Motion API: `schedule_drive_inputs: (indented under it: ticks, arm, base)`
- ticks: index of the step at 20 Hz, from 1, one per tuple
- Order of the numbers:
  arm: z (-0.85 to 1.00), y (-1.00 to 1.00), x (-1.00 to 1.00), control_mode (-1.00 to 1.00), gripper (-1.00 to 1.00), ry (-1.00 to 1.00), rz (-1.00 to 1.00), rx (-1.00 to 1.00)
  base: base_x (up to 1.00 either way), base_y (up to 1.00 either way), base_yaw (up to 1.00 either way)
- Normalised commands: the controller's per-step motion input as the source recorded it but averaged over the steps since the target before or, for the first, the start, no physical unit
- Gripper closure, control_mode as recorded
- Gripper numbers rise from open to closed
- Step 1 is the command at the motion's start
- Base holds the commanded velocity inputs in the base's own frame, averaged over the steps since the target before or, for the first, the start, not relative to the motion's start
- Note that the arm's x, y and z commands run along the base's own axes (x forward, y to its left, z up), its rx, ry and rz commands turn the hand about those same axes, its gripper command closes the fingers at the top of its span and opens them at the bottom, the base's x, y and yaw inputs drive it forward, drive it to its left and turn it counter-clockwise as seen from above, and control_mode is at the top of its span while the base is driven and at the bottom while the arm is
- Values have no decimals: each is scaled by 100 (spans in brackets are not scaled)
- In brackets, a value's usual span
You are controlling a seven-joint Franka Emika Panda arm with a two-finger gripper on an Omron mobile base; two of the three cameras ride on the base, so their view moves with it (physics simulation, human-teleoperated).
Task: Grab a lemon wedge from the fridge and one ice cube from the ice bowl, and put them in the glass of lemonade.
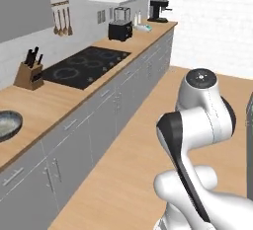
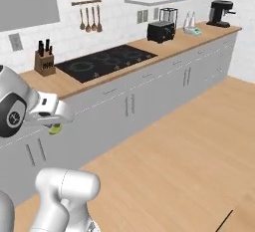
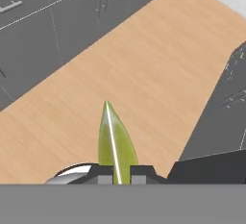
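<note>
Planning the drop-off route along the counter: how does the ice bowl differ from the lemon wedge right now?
The ice bowl is wide, round, dark-rimmed with a pale speckled inside; the lemon wedge is tiny, narrow, pointed and yellow-green. The ice bowl rests on the wooden counter; the lemon wedge is off any surface, pinched in the pincer above the floor. Nothing obvious is shared.

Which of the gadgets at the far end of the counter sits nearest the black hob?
The black toaster. It stands just past the hob; the blender is behind it and the coffee machine is farthest along.
</note>
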Motion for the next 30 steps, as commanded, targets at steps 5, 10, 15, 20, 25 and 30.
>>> schedule_drive_inputs:
  ticks: [5,10,15,20,25,30]
  arm:
    - [0,0,0,100,100,0,0,0]
    - [0,0,0,100,100,0,0,0]
    - [0,0,0,100,100,0,0,0]
    - [0,0,0,100,100,0,0,0]
    - [0,0,0,100,100,0,0,0]
    - [0,0,0,100,100,0,0,0]
  base:
    - [52,0,21]
    - [78,24,61]
    - [98,27,61]
    - [100,12,63]
    - [99,0,71]
    - [80,0,80]
